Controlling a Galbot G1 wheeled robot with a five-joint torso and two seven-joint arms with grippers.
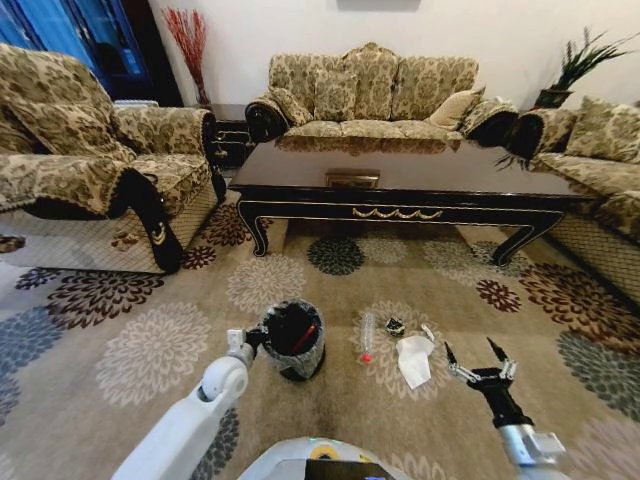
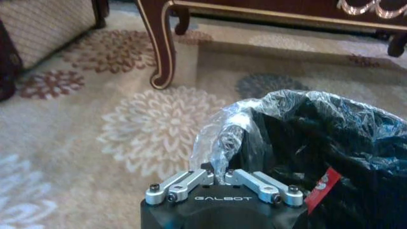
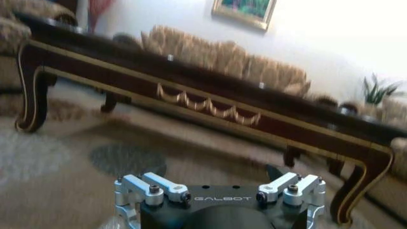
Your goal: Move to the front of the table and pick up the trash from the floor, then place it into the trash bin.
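A home living room: patterned sofas around a coffee table on floral carpet.

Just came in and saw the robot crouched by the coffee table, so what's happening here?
The robot faces the table. Its left gripper is at the rim of the trash bin, fingers shut on the bag liner. The right gripper hovers open beside the white crumpled paper, small bottle and dark wrapper, all on the carpet.

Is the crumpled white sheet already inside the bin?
No. In the head view the crumpled white sheet lies on the carpet, apart from the trash bin, between it and the open right hand.
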